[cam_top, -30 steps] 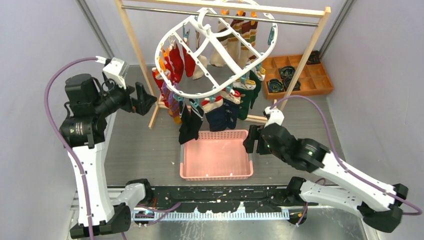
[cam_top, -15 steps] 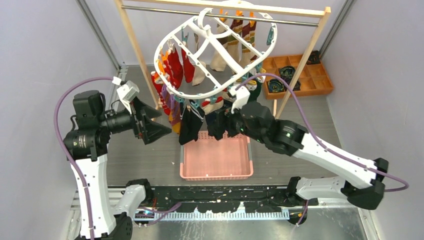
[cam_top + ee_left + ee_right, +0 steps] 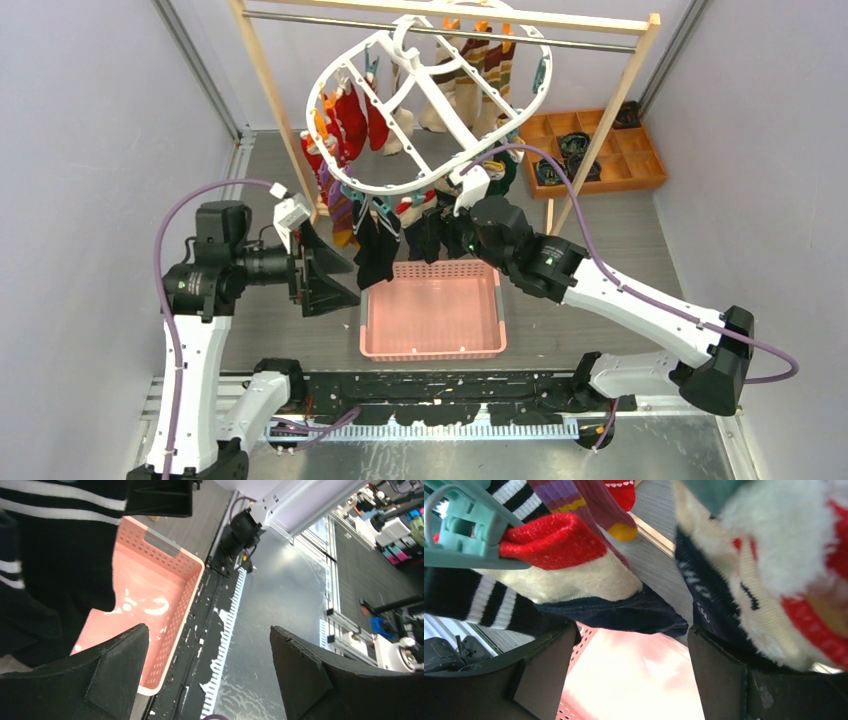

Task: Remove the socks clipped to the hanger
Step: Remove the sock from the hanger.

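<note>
Under hanger (image 3: 440,95) | left pincer (image 3: 207,630), right pincer (image 3: 630,630) spread | socks (image 3: 378,250) crowd right pincer | pink basket (image 3: 432,352) below

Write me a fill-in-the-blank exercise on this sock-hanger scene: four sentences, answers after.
1. The basket under the hanger is ____ in colour.
2. The black sock near the left end effector has ____ stripes.
3. The left end effector and the right end effector both have their jaws ____.
4. The compartment tray at the back right is ____ in colour.
Missing words: pink, white, open, orange.
</note>
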Tool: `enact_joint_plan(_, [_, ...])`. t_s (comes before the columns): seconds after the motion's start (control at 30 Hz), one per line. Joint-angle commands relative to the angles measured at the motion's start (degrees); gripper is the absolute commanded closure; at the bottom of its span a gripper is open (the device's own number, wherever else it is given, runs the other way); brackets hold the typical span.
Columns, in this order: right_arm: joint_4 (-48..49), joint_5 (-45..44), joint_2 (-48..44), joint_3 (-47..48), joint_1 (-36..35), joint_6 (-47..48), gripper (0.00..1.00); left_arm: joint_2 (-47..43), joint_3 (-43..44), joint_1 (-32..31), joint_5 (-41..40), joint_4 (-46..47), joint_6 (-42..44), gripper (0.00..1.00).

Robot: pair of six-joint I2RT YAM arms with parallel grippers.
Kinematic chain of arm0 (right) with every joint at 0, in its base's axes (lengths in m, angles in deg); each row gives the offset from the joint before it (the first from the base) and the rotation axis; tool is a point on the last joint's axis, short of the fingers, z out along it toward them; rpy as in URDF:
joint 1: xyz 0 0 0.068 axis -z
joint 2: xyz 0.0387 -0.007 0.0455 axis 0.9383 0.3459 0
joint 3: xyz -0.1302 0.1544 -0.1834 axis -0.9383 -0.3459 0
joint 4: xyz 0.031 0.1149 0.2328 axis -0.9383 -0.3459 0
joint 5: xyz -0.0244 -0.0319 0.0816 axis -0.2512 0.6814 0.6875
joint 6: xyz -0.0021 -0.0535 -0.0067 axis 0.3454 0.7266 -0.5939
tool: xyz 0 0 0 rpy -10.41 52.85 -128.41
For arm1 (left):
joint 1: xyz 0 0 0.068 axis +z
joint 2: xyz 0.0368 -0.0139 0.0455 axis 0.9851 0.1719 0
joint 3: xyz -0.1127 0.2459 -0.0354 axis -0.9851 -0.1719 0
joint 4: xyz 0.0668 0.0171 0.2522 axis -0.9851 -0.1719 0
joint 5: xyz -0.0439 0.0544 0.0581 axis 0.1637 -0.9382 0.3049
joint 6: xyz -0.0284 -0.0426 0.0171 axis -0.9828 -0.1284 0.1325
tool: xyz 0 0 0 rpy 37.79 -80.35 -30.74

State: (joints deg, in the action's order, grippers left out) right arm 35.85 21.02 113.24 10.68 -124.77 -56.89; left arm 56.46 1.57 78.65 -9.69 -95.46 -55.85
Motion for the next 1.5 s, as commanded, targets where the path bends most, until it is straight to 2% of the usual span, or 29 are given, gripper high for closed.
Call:
enact_joint_plan(0.0, [7.80,2.81,2.02,0.27,0.24,0.96,0.14,-0.59,-2.53,-4.65,-2.13,5.20,-3.70,0.09])
enact_joint_plan(0.13, [11.71,5.20,2.87,-0.36,0.16,-0.39,0.19,-0.62,-2.94,-5.49,-1.70,4.97,-4.68,0.07])
enact_joint_plan(0.3, [19.83,6.23,3.79,-3.18,0.08,-3.10,0.30,-1.77,-5.66,-5.42,-1.97,7.53,-7.61,0.06])
enact_joint_plan(0.43, [25.19,4.57,4.56,-5.02,-1.35,-5.81,0.40,-3.09,-9.15,-5.43,-2.97,14.90,-14.81,0.06])
enact_joint_plan(0.5, [25.24,2.41,4.68,-4.42,-3.12,-6.18,0.45,-3.26,-10.23,-5.43,-3.84,17.27,-17.19,0.06])
enact_joint_plan(0.7, [22.40,-6.45,1.08,-4.52,-7.67,-6.21,0.63,0.64,-7.10,-5.48,-7.03,14.84,-12.82,0.05])
enact_joint_plan(0.83, [20.69,-8.04,-2.56,-6.40,-7.77,-7.34,0.76,5.22,-4.75,-5.49,-8.92,14.48,-12.51,0.06])
enact_joint_plan(0.93, [18.78,-8.70,-4.96,-7.96,-7.92,-8.49,0.93,6.87,-3.46,-5.50,-10.35,14.11,-11.75,0.07])
enact_joint_plan(1.03, [17.11,-8.82,-7.10,-9.43,-8.03,-9.83,0.99,6.99,-3.12,-5.41,-11.73,13.77,-11.03,0.11])
enact_joint_plan(1.23, [11.20,-9.62,-11.82,-11.51,-8.35,-11.41,0.97,6.45,-1.09,-5.40,-13.46,8.94,-7.50,0.15])
enact_joint_plan(1.27, [10.00,-10.24,-12.89,-11.77,-8.35,-11.57,0.89,6.44,-0.53,-5.40,-13.90,7.99,-7.08,0.14])
enact_joint_plan(1.37, [8.05,-12.74,-15.97,-13.09,-8.32,-11.64,0.46,6.49,0.48,-5.40,-14.30,5.84,-5.99,0.11])
enact_joint_plan(1.4, [7.85,-13.46,-16.70,-13.44,-8.29,-11.37,0.36,6.45,0.74,-5.40,-14.18,5.31,-5.98,0.08])
enact_joint_plan(1.47, [7.69,-14.37,-17.26,-13.49,-8.26,-10.18,0.26,6.45,1.44,-5.40,-13.52,4.11,-5.87,0.06])
